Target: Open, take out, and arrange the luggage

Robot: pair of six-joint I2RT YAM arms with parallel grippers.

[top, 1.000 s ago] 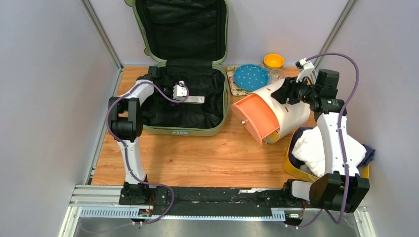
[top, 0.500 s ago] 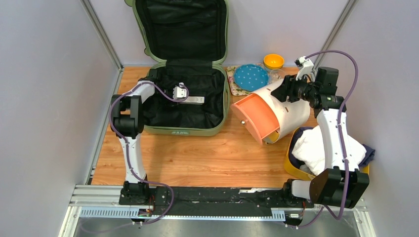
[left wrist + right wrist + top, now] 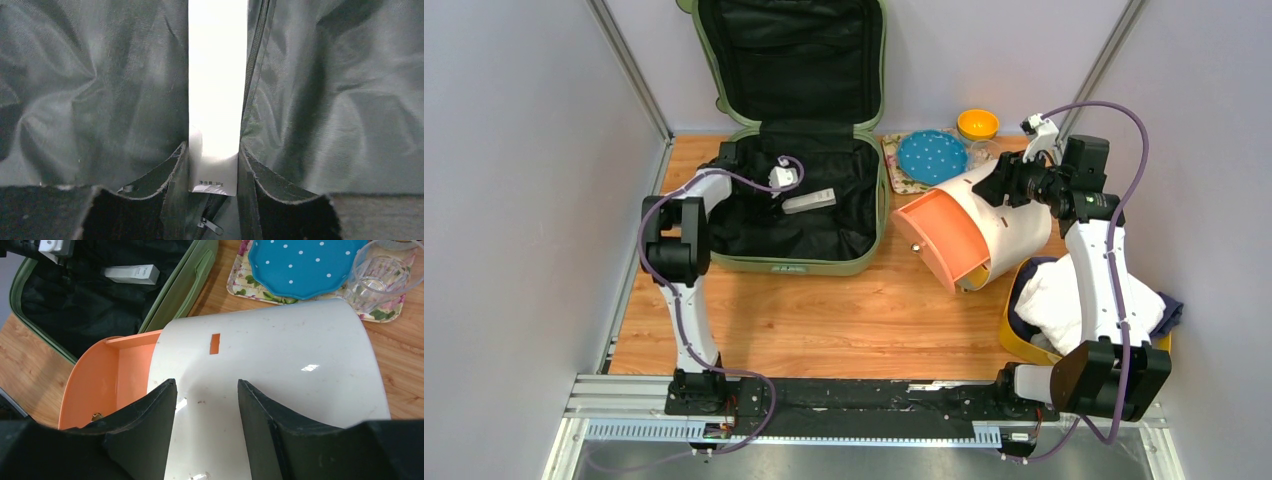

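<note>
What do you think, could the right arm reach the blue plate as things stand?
Probably yes: the right pincer is open over the cream drawer box, and the blue plate lies uncovered just beyond it on the flowered tray. Only a glass stands close by.

Wooden table (image 3: 824, 320) under luggage (image 3: 804, 266), drawer box (image 3: 1016, 235), floral tray (image 3: 903, 182), yellow tub (image 3: 1008, 328).

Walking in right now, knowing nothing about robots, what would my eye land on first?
Probably the sage-green suitcase lying open at the far left, its lid standing upright. The left fingers are clamped on a slim white box over the suitcase's black lining. Next comes the round cream-and-orange drawer box, tilted at the right with its drawer slid partway out and the right fingers spread over its shell.
</note>
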